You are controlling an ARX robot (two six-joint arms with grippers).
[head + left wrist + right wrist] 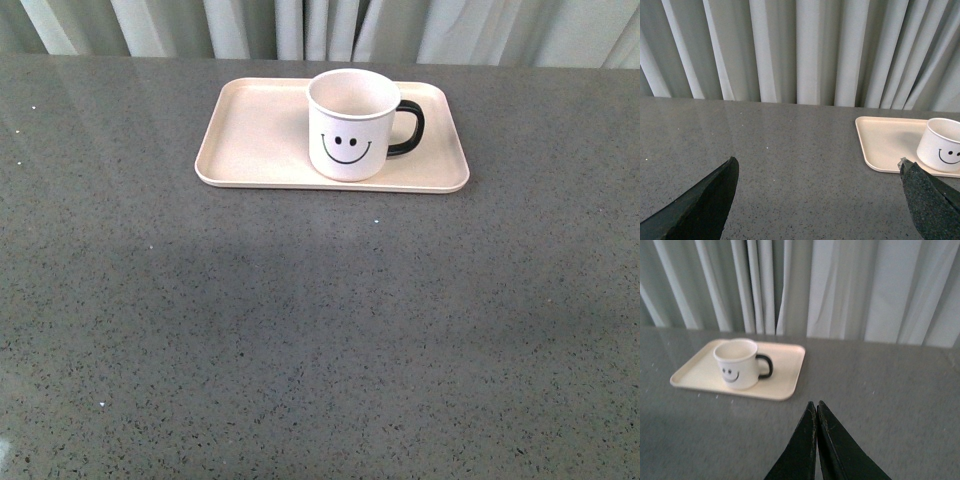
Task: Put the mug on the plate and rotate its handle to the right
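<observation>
White cylindrical mug with a black smiley face printed on its side stands upright on the flat rectangular pale pink-beige plate. Mug sits right of the plate's centre in the front view, its base wholly within the low raised rim. Interior cream, nothing visible inside. Smiley: two small dot eyes above a curved mouth, facing the robot. Glossy black C-shaped handle projects from the mug's right side, over the plate's right portion, with pale plate surface showing through the loop.

Plate has rounded corners, is much wider than the mug, and lies flat with its long side across the view, on the far half of the grey speckled stone-look table. Left part of the plate bare. Pale pleated curtain hangs behind the table's far edge.

Right wrist view: mug and handle seen again on the plate. Right gripper sits above bare table, well apart from the plate; its two dark fingers are pressed together at the tips, nothing between them.

Left wrist view: left gripper has its dark fingers spread wide, holding nothing, bare table between them. Plate and part of the mug lie beyond the far-side finger, handle out of sight. Neither gripper touches mug or plate.
</observation>
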